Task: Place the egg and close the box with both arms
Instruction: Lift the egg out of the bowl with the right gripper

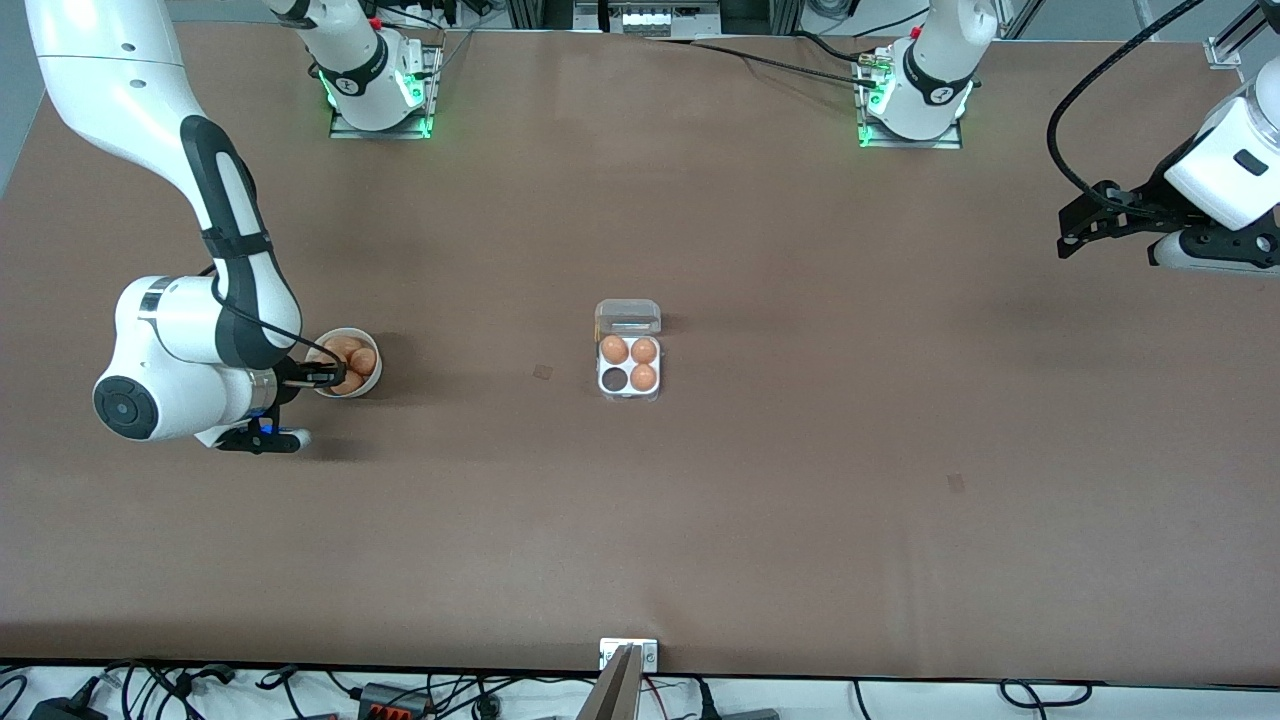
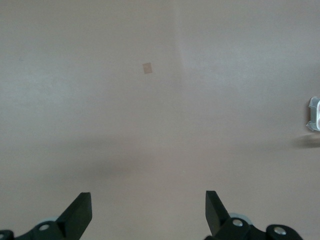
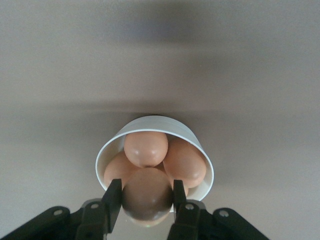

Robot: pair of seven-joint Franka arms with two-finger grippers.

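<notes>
The clear box lies open mid-table, its lid folded back toward the robots. Three brown eggs fill its cells and one cell is empty. A white bowl of eggs stands toward the right arm's end. My right gripper is at the bowl, shut on a brown egg at the rim, where the right gripper shows with more eggs. My left gripper waits open and empty in the air over the left arm's end; the left wrist view shows bare table and the box's edge.
Small tape marks lie on the brown table beside the box and nearer the front camera; one shows in the left wrist view. A metal clamp sits on the table's front edge. The arm bases stand along the robots' edge.
</notes>
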